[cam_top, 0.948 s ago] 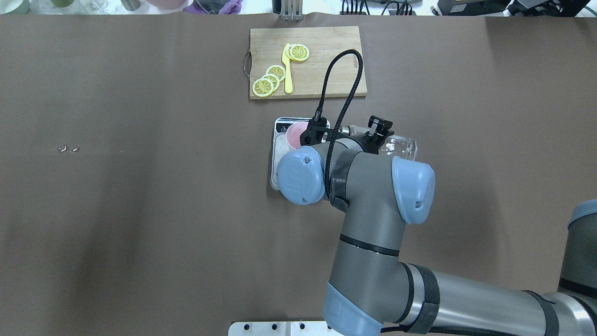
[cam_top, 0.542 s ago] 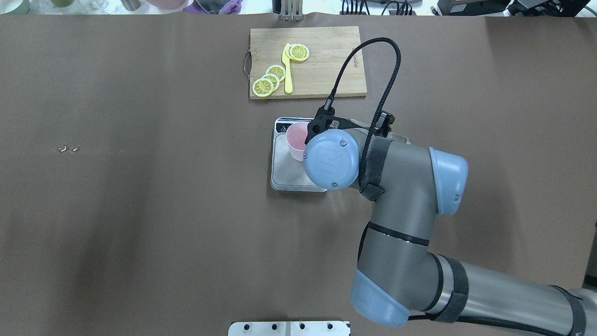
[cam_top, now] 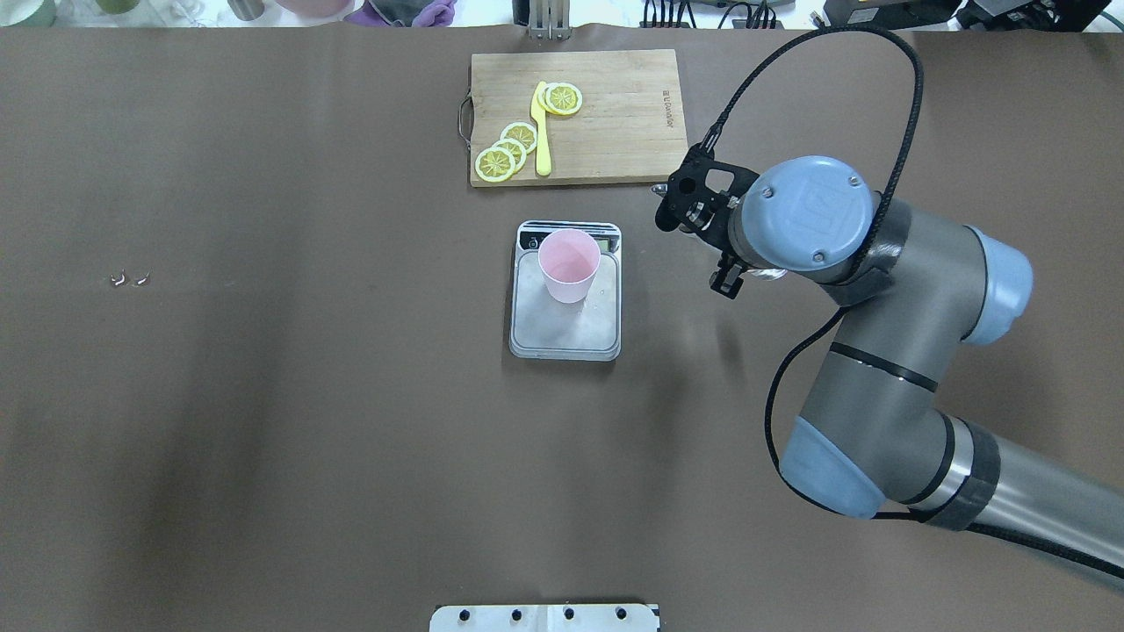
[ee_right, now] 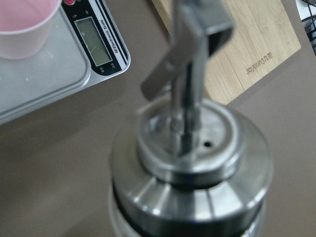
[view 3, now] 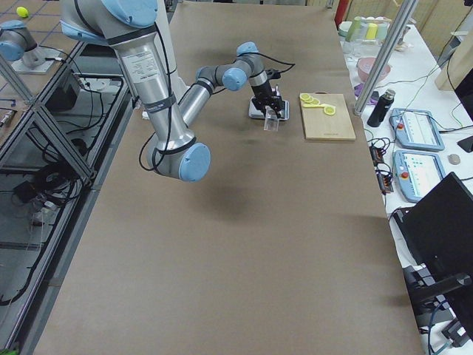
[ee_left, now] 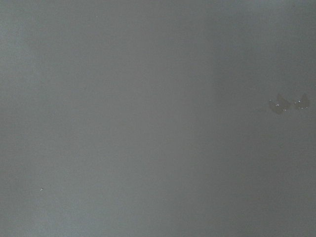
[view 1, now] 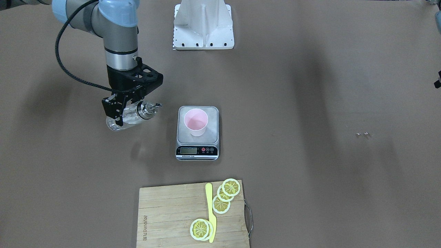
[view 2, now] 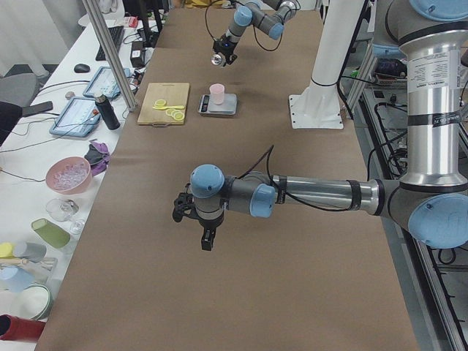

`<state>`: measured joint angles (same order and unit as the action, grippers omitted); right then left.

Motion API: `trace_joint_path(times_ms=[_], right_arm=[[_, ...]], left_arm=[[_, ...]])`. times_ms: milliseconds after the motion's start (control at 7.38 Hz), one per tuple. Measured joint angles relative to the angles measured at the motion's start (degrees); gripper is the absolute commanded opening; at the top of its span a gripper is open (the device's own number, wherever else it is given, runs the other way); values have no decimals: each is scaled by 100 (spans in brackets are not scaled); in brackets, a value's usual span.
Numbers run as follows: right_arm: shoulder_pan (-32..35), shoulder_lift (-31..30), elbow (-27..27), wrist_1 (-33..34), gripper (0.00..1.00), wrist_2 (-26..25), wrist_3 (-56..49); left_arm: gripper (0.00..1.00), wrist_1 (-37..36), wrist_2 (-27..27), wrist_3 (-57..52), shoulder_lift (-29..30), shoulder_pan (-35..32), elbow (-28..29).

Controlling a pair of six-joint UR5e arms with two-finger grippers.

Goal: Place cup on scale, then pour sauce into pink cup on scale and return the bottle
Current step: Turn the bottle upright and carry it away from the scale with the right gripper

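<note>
The pink cup (view 1: 195, 122) stands upright on the silver scale (view 1: 197, 151), toward its display end; it also shows in the overhead view (cam_top: 569, 263). My right gripper (view 1: 125, 112) is shut on the clear glass bottle (view 1: 132, 117) and holds it tilted above the table, beside the scale on my right, spout toward the cup. In the right wrist view the silver spout cap (ee_right: 190, 148) fills the frame, with the cup (ee_right: 22, 24) at the top left. My left gripper (view 2: 194, 219) shows only in the exterior left view; I cannot tell if it is open or shut.
A wooden cutting board (cam_top: 606, 105) with lemon slices (cam_top: 509, 149) and a yellow knife (cam_top: 541, 132) lies beyond the scale. Two small bits (cam_top: 130, 279) lie on the brown table at the far left. The left wrist view shows only bare table surface (ee_left: 148, 123).
My right arm has swung to my right, away from over the scale, carrying the bottle. The cup and scale, partly hidden by the arm before, now show fully.
</note>
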<state>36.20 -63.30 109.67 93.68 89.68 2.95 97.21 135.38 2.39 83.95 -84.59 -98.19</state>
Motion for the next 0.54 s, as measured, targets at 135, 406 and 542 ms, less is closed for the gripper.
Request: trace_joint_path(times_ms=[135, 406, 542], right_arm=[[235, -249, 0, -480, 53, 367, -134], [651, -874, -27, -1596, 53, 1055, -229], [825, -1200, -39, -2146, 53, 1372, -238]], left_arm=[[99, 0, -2, 1, 12, -8, 1], [99, -1, 5, 8, 20, -90, -11], [99, -1, 8, 12, 17, -146, -28]])
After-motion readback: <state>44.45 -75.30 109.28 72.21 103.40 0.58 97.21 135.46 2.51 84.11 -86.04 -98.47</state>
